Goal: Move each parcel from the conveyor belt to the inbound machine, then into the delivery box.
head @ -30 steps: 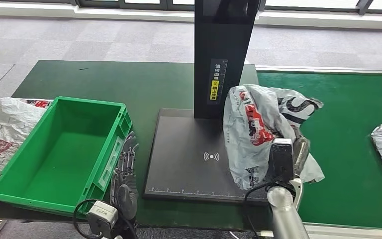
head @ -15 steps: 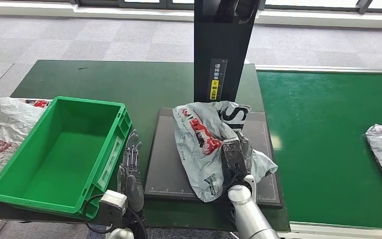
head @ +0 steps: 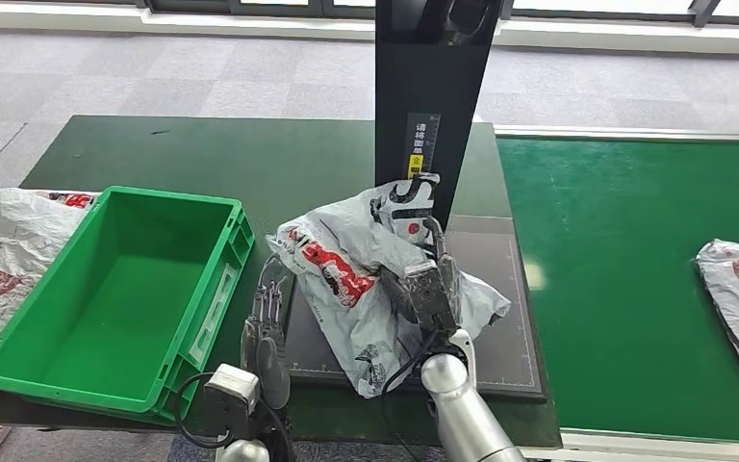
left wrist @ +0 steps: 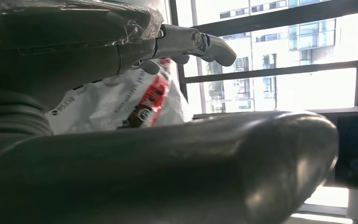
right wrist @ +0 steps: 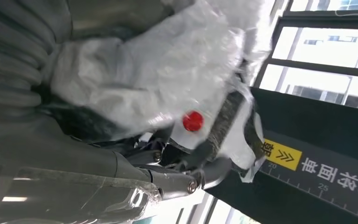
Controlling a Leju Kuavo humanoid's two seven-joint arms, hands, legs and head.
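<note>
Shifted leftward over the inbound machine [head: 500, 298], the crumpled grey parcel [head: 356, 274] is being released by the right hand [head: 428, 289].

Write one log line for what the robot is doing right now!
stage: parcel over inbound machine | right hand: releases parcel | left hand: holds nothing, beside green delivery box | box: no parcel inside

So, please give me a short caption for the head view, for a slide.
Right hand releases a grey parcel bag over the black inbound machine plate, beside the empty green delivery box.
</note>
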